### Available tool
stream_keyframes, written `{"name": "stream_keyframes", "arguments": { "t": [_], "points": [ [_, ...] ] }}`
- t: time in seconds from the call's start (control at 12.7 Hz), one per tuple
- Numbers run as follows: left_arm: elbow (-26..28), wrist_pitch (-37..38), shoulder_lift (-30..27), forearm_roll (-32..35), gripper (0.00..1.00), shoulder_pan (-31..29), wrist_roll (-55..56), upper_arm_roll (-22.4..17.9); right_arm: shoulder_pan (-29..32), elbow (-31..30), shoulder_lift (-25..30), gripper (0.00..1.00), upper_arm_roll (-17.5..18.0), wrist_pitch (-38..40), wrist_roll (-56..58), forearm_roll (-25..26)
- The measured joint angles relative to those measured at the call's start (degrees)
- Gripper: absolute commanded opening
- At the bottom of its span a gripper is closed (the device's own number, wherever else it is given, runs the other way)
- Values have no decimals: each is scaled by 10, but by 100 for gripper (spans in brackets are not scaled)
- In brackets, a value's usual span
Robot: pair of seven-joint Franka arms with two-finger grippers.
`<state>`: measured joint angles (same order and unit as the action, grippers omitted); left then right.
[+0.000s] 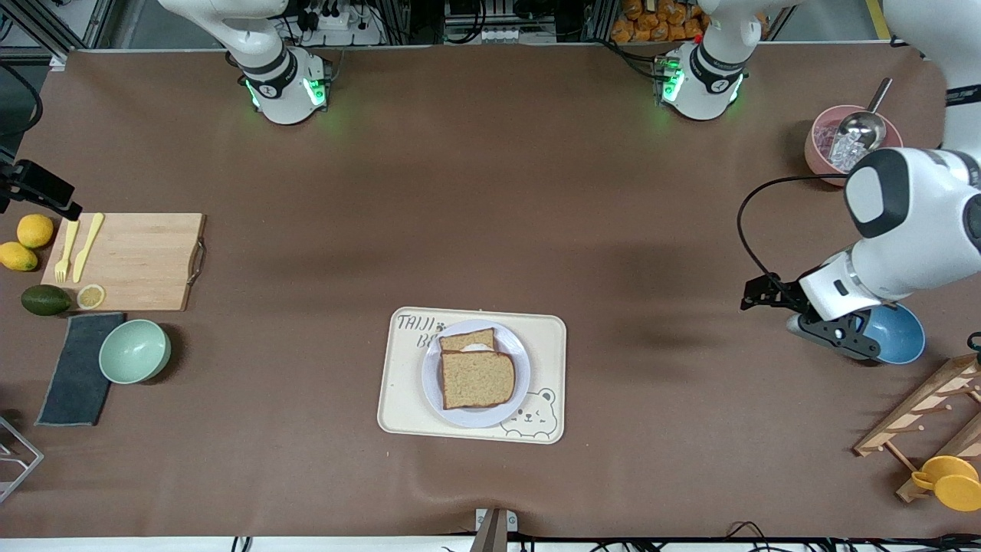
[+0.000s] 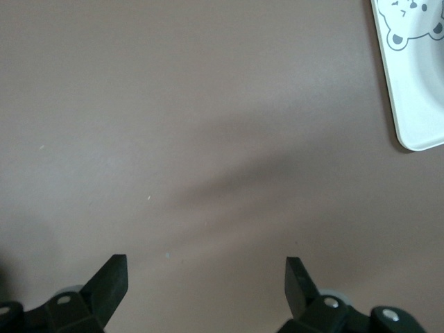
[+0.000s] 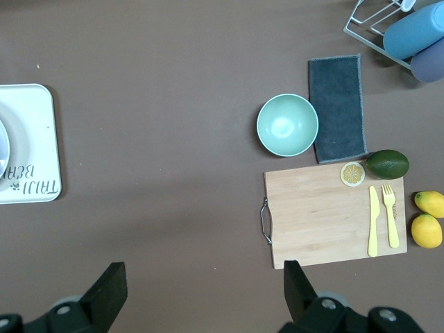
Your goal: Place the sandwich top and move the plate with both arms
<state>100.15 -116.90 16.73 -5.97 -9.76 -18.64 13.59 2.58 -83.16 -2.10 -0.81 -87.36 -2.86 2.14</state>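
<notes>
- Two bread slices [image 1: 477,379] overlap on the plate [image 1: 475,414], lower centre of the front view.
- Left claw [image 2: 206,277]: spread wide, empty, over bare tabletop [image 1: 490,215].
- Right claw [image 3: 205,281]: likewise wide, empty.

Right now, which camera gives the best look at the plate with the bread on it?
The front view: the plate shows whole on the tray, with the sandwich top lying on it. The right wrist view catches only a sliver of its rim at the picture's edge. The left wrist view shows only a tray corner, no plate.
</notes>
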Motion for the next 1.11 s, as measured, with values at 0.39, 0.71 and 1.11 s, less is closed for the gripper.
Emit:
{"name": "stream_keyframes", "arguments": {
  "t": [0.39,0.71,1.11],
  "points": [
    [-46,145,-66,4,100,0,134,2,-3,0,0,100,2,0,0,-1],
    [-46,201,-140,4,100,9,177,-20,-7,0,0,100,2,-1,0,-1],
    [-45,238,-180,4,100,106,177,-108,-7,0,0,100,2,-1,0,-1]
  ]
}}
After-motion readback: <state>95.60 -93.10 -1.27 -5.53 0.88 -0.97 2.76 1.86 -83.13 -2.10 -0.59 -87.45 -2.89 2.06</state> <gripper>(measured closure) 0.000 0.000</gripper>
